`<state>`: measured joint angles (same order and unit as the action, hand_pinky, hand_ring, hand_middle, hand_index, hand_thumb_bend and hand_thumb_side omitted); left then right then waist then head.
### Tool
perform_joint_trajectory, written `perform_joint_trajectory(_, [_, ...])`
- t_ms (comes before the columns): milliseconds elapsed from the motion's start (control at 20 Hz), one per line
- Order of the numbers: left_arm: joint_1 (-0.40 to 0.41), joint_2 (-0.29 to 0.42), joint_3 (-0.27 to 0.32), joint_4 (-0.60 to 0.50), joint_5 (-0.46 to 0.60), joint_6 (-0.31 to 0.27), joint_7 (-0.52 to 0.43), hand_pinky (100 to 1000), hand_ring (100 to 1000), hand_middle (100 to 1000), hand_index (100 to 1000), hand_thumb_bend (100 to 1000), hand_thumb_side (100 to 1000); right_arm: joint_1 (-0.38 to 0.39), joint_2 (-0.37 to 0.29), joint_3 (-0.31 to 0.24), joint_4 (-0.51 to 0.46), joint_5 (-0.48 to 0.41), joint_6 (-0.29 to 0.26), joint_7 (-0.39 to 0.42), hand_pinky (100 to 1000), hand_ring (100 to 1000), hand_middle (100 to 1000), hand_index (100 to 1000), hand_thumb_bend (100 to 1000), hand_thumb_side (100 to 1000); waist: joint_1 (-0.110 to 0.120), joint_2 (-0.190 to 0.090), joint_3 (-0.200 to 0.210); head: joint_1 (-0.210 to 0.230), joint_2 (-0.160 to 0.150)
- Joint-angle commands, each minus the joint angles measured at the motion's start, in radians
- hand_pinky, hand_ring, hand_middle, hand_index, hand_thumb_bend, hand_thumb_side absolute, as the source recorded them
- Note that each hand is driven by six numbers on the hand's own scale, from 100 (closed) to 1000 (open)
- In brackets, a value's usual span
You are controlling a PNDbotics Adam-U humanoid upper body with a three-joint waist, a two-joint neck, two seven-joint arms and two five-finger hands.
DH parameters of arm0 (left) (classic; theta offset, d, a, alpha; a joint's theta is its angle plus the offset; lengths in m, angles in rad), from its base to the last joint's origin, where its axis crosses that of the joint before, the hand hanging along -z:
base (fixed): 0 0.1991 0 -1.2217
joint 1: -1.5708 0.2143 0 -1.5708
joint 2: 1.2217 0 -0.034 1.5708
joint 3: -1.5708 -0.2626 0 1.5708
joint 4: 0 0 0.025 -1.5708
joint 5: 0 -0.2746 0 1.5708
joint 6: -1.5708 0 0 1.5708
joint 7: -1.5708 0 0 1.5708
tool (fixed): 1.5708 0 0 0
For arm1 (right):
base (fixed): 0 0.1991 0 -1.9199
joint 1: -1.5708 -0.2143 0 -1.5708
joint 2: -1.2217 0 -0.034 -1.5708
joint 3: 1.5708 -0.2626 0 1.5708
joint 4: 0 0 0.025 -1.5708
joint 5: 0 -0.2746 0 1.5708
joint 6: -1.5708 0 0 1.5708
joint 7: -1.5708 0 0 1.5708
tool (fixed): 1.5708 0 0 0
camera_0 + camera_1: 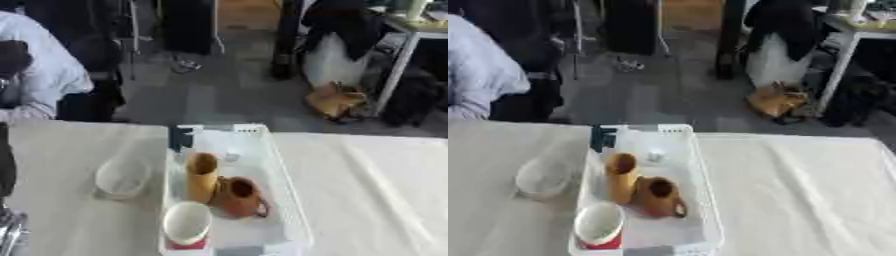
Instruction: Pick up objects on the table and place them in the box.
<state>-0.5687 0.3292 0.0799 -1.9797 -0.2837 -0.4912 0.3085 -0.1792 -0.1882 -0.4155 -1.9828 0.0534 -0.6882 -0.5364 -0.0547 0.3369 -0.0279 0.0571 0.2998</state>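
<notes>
Left hand (10, 227): only a silvery-metal part shows at the lower left edge of the left eye view; cannot tell whether it is open or closed. Right hand not seen. White tabletop (367, 190), cloth-like, faintly creased. Just left of the box, a pale translucent bowl (121, 176), round. White plastic box (284, 200), rectangular, holds a tan upright cylinder cup (201, 176), a brown mug (238, 197) with handle, and a white-rimmed red cup (186, 223). No legible writing.
</notes>
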Motion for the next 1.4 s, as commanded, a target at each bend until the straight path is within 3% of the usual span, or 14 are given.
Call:
perform_joint_trajectory(50, [-0.016, 0.010, -0.001, -0.020, 0.002, 0.001, -0.005, 843, 831, 753, 892, 279, 1000, -0.002, -0.014, 0.000, -0.017, 0.007, -0.047, -0.046, 754, 829, 717, 763, 100, 1000, -0.001, -0.023, 0.001, -0.006, -0.012])
perform_joint_trajectory(550, [-0.018, 0.008, 0.000, -0.020, 0.002, 0.004, -0.008, 849, 851, 780, 901, 241, 1000, -0.007, -0.017, 0.003, -0.017, 0.003, -0.050, -0.044, 753, 830, 717, 764, 100, 1000, 0.001, -0.018, 0.001, 0.000, -0.016])
perform_joint_trajectory(600, [-0.020, 0.009, 0.001, -0.020, -0.002, 0.006, -0.007, 899, 934, 867, 954, 218, 1000, -0.009, -0.017, 0.002, -0.017, 0.003, -0.049, -0.044, 753, 829, 717, 764, 100, 1000, 0.003, -0.017, -0.002, -0.001, -0.016])
perform_joint_trajectory(650, [-0.023, 0.011, 0.007, -0.020, -0.016, 0.011, -0.011, 899, 934, 867, 954, 218, 1000, -0.011, -0.018, -0.002, -0.017, 0.002, -0.047, -0.048, 753, 829, 717, 764, 100, 1000, 0.007, -0.017, -0.009, -0.003, -0.013])
perform_joint_trajectory(700, [-0.025, 0.012, 0.010, -0.020, -0.030, 0.017, -0.016, 939, 990, 918, 998, 251, 1000, -0.013, -0.020, -0.005, -0.017, 0.002, -0.045, -0.051, 753, 828, 718, 764, 100, 1000, 0.010, -0.018, -0.013, -0.004, -0.012])
perform_joint_trajectory(800, [-0.028, 0.025, 0.017, -0.020, -0.071, 0.059, -0.062, 1000, 1000, 982, 1000, 303, 963, -0.012, -0.031, -0.010, -0.017, 0.002, -0.043, -0.059, 754, 829, 718, 763, 100, 1000, 0.020, -0.026, -0.015, -0.005, -0.006])
perform_joint_trajectory(900, [-0.039, 0.062, 0.015, -0.020, -0.140, 0.123, -0.201, 1000, 1000, 1000, 1000, 384, 914, -0.010, -0.040, -0.013, -0.017, 0.003, -0.034, -0.065, 754, 830, 717, 763, 100, 1000, 0.036, -0.038, -0.014, 0.001, 0.004])
perform_joint_trajectory(1050, [-0.066, 0.131, 0.000, -0.018, -0.221, 0.214, -0.502, 1000, 1000, 1000, 1000, 360, 925, -0.005, -0.051, -0.016, -0.017, 0.010, -0.014, -0.069, 754, 830, 716, 762, 100, 1000, 0.061, -0.057, -0.011, 0.008, 0.019])
perform_joint_trajectory(1200, [-0.103, 0.184, -0.002, -0.011, -0.247, 0.279, -0.737, 1000, 1000, 1000, 1000, 313, 965, -0.004, -0.061, -0.017, -0.017, 0.015, 0.003, -0.073, 755, 830, 716, 761, 100, 1000, 0.080, -0.070, -0.009, 0.013, 0.025])
perform_joint_trajectory(1300, [-0.132, 0.228, -0.019, 0.023, -0.254, 0.311, -0.863, 1000, 1000, 1000, 1000, 247, 1000, -0.004, -0.068, -0.015, -0.017, 0.018, 0.014, -0.072, 755, 830, 715, 760, 100, 1000, 0.095, -0.079, -0.008, 0.023, 0.033])
perform_joint_trajectory(1350, [-0.149, 0.255, -0.028, 0.049, -0.257, 0.324, -0.917, 1000, 1000, 1000, 1000, 138, 929, -0.003, -0.072, -0.015, -0.017, 0.020, 0.020, -0.071, 755, 831, 715, 759, 100, 1000, 0.103, -0.083, -0.007, 0.028, 0.034])
perform_joint_trajectory(1400, [-0.164, 0.273, -0.034, 0.071, -0.255, 0.334, -0.956, 1000, 1000, 1000, 1000, 100, 886, -0.004, -0.074, -0.014, -0.017, 0.021, 0.026, -0.071, 755, 831, 715, 759, 100, 1000, 0.108, -0.086, -0.007, 0.031, 0.035])
